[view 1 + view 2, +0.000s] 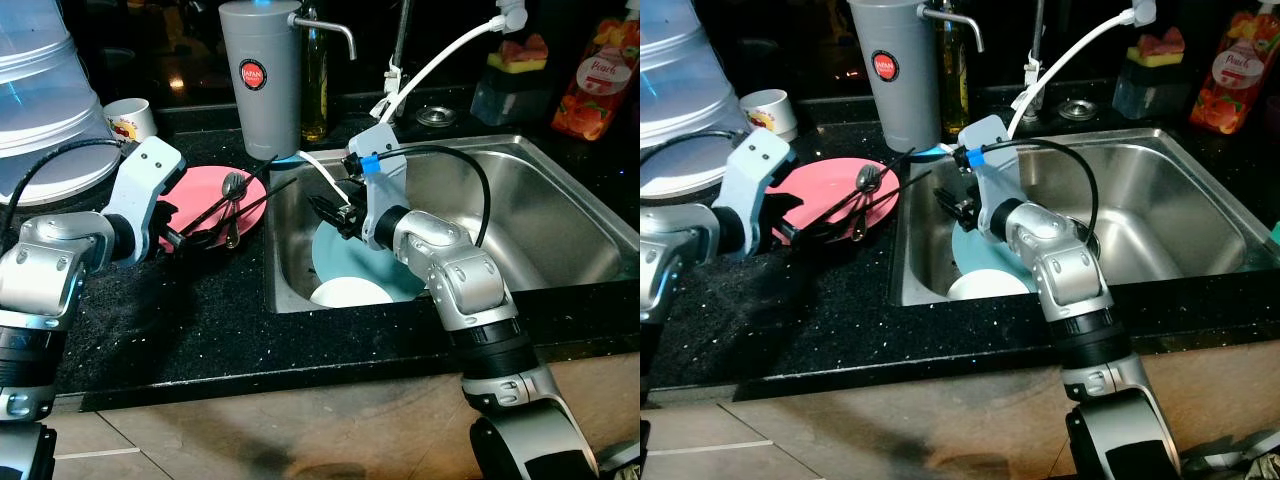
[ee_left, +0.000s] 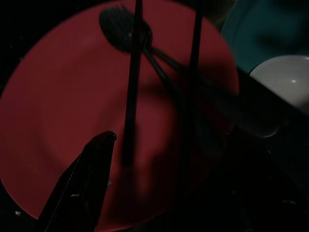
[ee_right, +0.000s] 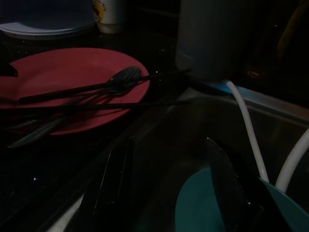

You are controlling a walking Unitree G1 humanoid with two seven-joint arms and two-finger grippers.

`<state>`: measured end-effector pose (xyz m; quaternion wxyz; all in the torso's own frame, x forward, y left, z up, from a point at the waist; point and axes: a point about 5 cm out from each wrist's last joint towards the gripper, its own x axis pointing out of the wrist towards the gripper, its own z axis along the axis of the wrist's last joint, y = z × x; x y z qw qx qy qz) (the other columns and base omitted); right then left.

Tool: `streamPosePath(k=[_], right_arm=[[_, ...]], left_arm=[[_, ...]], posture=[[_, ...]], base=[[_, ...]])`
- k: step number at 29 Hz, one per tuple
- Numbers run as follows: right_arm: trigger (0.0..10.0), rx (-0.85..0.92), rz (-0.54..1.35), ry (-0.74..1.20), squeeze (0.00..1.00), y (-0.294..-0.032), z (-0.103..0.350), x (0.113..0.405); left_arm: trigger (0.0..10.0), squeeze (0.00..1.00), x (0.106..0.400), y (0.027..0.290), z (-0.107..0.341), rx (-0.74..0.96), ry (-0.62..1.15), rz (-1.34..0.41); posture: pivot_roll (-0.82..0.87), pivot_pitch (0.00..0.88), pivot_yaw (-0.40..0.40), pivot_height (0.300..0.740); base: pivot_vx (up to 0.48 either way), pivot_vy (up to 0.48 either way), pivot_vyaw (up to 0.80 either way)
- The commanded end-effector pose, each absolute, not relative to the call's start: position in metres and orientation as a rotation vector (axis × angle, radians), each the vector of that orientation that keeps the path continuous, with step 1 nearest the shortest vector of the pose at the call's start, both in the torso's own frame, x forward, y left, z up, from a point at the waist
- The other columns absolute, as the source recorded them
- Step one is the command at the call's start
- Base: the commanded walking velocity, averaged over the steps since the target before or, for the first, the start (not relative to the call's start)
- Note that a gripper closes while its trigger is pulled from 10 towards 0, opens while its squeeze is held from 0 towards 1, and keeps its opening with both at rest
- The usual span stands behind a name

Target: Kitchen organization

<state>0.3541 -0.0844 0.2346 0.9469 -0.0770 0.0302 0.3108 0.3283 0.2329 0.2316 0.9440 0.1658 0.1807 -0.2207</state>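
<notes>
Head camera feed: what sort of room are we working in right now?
Almost certainly a home kitchen: a stainless steel sink set into a black countertop, dishes in the basin, and a pink plate holding cutlery beside it.

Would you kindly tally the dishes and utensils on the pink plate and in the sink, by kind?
Plates: 2, pink plate and teal plate
Bowls: 1, white bowl
Spoons: 1, spoon
Forks: 1, fork
Chopsticks: 2, chopsticks
Total: 7

Two plates, two chopsticks, one spoon.
</notes>
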Motion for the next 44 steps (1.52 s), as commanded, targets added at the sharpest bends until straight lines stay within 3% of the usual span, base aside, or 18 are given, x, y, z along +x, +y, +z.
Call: streamPosePath(k=[1, 5, 6, 7, 8, 11, 13, 14, 16, 17, 36, 44], right_arm=[[10.0, -0.153, 0.637, 0.072, 0.00, -0.085, 0.234, 0.351], [10.0, -0.155, 0.637, 0.078, 0.00, -0.085, 0.233, 0.351], [10.0, -0.155, 0.636, 0.079, 0.00, -0.085, 0.234, 0.351], [10.0, -0.155, 0.635, 0.079, 0.00, -0.085, 0.234, 0.351], [10.0, -0.156, 0.634, 0.078, 0.00, -0.085, 0.234, 0.351], [10.0, -0.156, 0.631, 0.080, 0.00, -0.086, 0.234, 0.350], [10.0, -0.156, 0.630, 0.081, 0.00, -0.086, 0.234, 0.350], [10.0, -0.155, 0.629, 0.081, 0.00, -0.086, 0.235, 0.350], [10.0, -0.154, 0.628, 0.081, 0.00, -0.087, 0.235, 0.350], [10.0, -0.154, 0.627, 0.081, 0.00, -0.087, 0.235, 0.351], [10.0, -0.152, 0.609, 0.077, 0.00, -0.089, 0.238, 0.352], [10.0, -0.128, 0.593, 0.062, 0.00, -0.093, 0.244, 0.354]], left_arm=[[10.0, 0.00, 0.331, 0.236, 0.225, 0.324, 0.397, -0.434], [9.7, 0.00, 0.334, 0.235, 0.221, 0.300, 0.407, -0.445], [8.0, 0.00, 0.333, 0.233, 0.220, 0.303, 0.408, -0.455], [7.1, 0.00, 0.333, 0.233, 0.221, 0.302, 0.406, -0.458], [4.5, 0.00, 0.333, 0.232, 0.221, 0.303, 0.403, -0.462], [3.8, 0.00, 0.333, 0.231, 0.222, 0.309, 0.399, -0.467], [4.5, 0.00, 0.333, 0.231, 0.223, 0.316, 0.397, -0.466], [3.6, 0.00, 0.333, 0.231, 0.223, 0.317, 0.396, -0.467], [0.3, 0.00, 0.333, 0.232, 0.224, 0.317, 0.395, -0.469], [0.0, 0.00, 0.333, 0.232, 0.224, 0.318, 0.394, -0.470], [0.0, 0.00, 0.337, 0.232, 0.232, 0.347, 0.342, -0.455], [0.0, 0.00, 0.342, 0.239, 0.272, 0.334, 0.195, -0.392]], posture=[[0.02, 0.018, 0.019, 0.740], [0.02, 0.019, 0.021, 0.740], [0.02, 0.019, 0.022, 0.740], [0.02, 0.019, 0.023, 0.740], [0.02, 0.019, 0.023, 0.740], [0.01, 0.019, 0.024, 0.740], [0.01, 0.019, 0.024, 0.740], [0.02, 0.018, 0.023, 0.740], [0.02, 0.019, 0.023, 0.740], [0.02, 0.019, 0.023, 0.740], [0.01, 0.015, 0.026, 0.740], [0.02, 0.014, 0.025, 0.740]], base=[[0.000, 0.000, 0.00], [0.000, 0.000, 0.00], [0.000, 0.000, 0.00], [0.000, 0.000, 0.00], [0.000, 0.000, 0.00], [0.000, 0.000, 0.00], [0.000, 0.000, 0.00], [0.000, 0.000, 0.00], [0.000, 0.000, 0.00], [0.000, 0.000, 0.00], [0.000, 0.000, 0.00], [0.000, 0.000, 0.00]])
